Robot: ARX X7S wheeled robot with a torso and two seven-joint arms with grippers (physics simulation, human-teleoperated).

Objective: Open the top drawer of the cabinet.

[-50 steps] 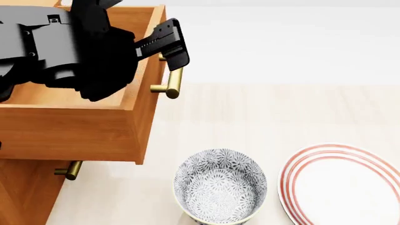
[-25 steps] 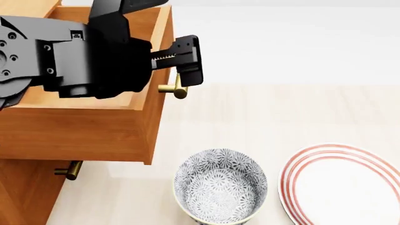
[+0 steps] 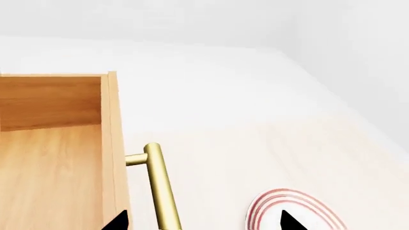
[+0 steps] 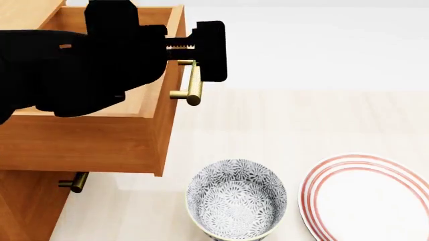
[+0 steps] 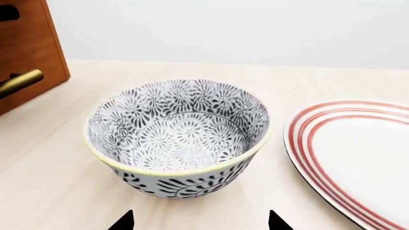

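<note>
Drawer handle below left claw fingers

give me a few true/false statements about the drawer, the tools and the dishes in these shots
1. The top drawer is pulled out, showing its lighter wood inside. True.
2. The patterned bowl sits inside the drawer. False: it stands on the table, beside the red-ringed plate.
3. The left tool is open, with the brass handle below its fingertips. True.
4. The bowl holds food. False: it is empty.
5. The right tool is shut on the bowl. False: it is open, its tips apart and short of the bowl.
6. A lower drawer's handle shows under the open drawer. True.
</note>
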